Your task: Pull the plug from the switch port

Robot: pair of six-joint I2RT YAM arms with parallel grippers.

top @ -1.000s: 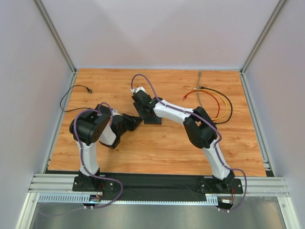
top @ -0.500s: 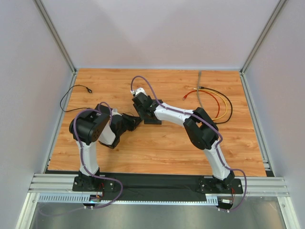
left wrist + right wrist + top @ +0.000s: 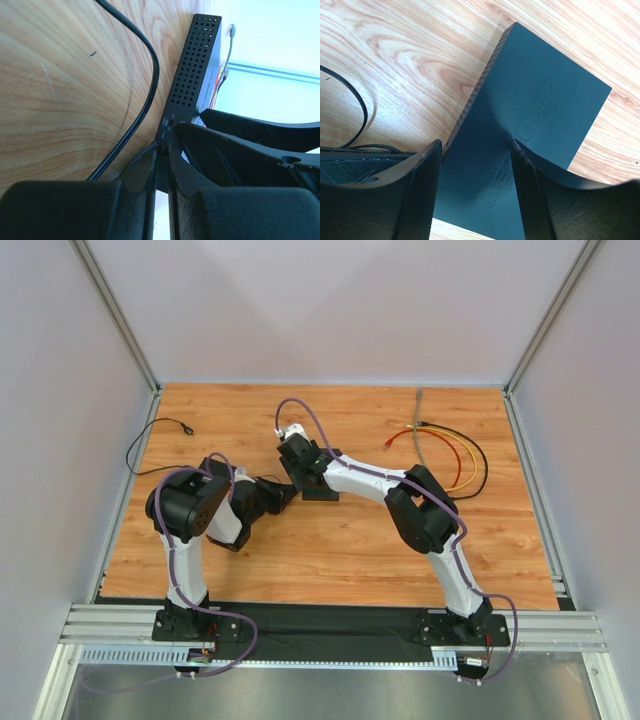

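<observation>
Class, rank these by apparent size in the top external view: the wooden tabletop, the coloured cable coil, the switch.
1. wooden tabletop
2. coloured cable coil
3. switch, ranked on its visible part only; the right gripper hides the rest.

Bright even light; blurry wrist-cam foregrnd.

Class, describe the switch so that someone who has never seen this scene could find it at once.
Start at the wooden table and go to its middle. There, under the open right gripper, lies the switch, with the left gripper pinching the plug at its end. It is the only flat black box, perforated along one side, unlike the loose cables nearby.
</observation>
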